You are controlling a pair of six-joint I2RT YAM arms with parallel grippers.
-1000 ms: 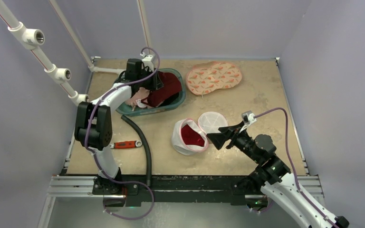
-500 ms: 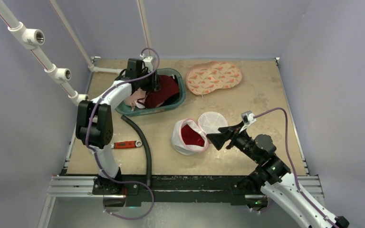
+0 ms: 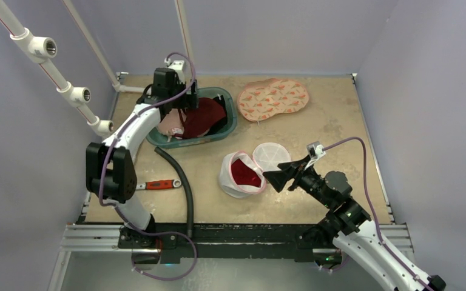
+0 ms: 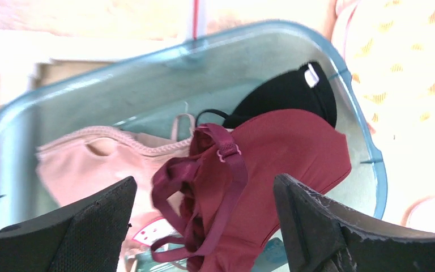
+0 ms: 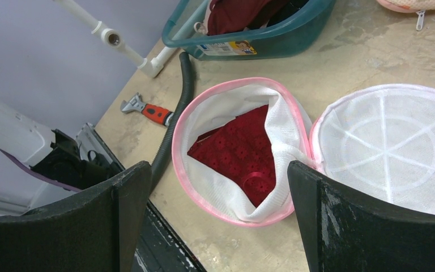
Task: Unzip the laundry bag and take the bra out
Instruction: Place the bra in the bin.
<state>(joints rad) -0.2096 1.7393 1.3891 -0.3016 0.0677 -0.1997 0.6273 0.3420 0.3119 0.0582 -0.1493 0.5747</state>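
The white mesh laundry bag (image 3: 227, 176) with a pink rim (image 5: 179, 136) lies unzipped mid-table, its round lid (image 5: 388, 147) flipped open to the right. A red lace bra (image 5: 243, 156) sits inside it. My right gripper (image 5: 215, 170) hovers open just right of the bag (image 3: 272, 177), nothing between its fingers. My left gripper (image 4: 204, 192) stands open over the teal basket (image 4: 147, 62) at the back left (image 3: 181, 108). Below it a maroon bra (image 4: 283, 153) lies loose in the basket on a pink bra (image 4: 90, 164) and a black one (image 4: 289, 96).
An orange-patterned pouch (image 3: 273, 98) lies at the back, right of the basket (image 3: 230, 124). A black hose (image 3: 182, 176) curves from the basket toward the front edge, with a red-handled wrench (image 3: 158, 184) to its left. White pipes run along the left wall.
My left gripper has opened and let the maroon bra drop into the basket, then shifted slightly left and up. The right arm has not moved.
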